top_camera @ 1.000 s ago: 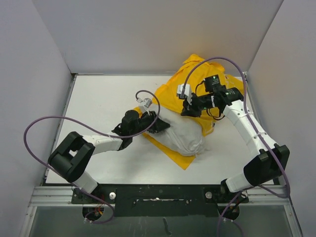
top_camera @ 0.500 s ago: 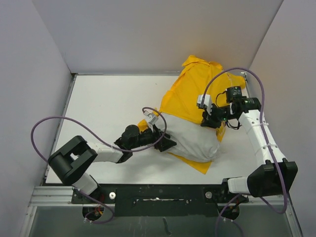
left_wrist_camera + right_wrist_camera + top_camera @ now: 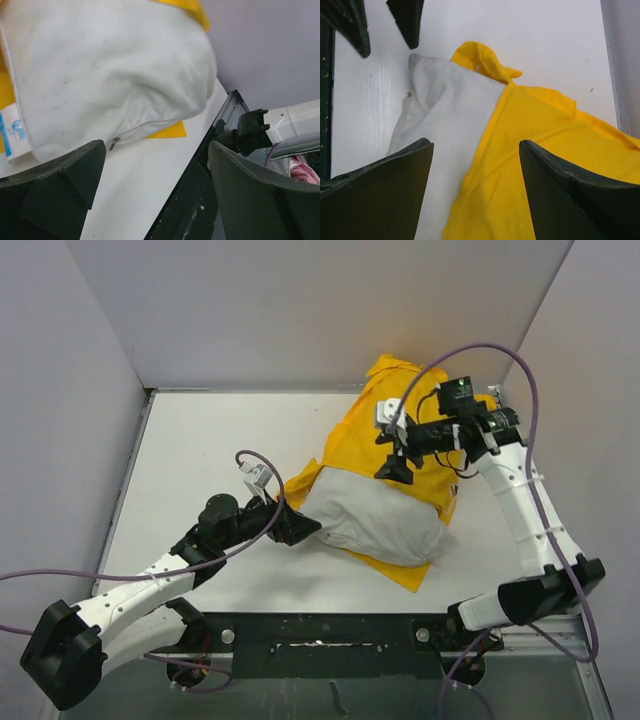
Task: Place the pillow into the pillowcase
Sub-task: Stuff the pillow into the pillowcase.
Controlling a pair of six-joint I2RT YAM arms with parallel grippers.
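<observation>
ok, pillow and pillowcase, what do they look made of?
Pillow: matte white-grey woven cloth over soft filling, likely cotton or polyester; it bulges, wrinkles, and shows a zip and a sewn label. Pillowcase: thin matte yellow cloth, folding and draping limply. Exact fibre cannot be told.

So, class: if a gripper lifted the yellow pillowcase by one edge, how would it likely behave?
Probably floppy: the pillowcase lies in soft folds, bunched at its far end. Likely light and thin, since it drapes over the pillow partly inside it. Lifted by one edge, it would probably sag rather than carry the pillow.
</observation>
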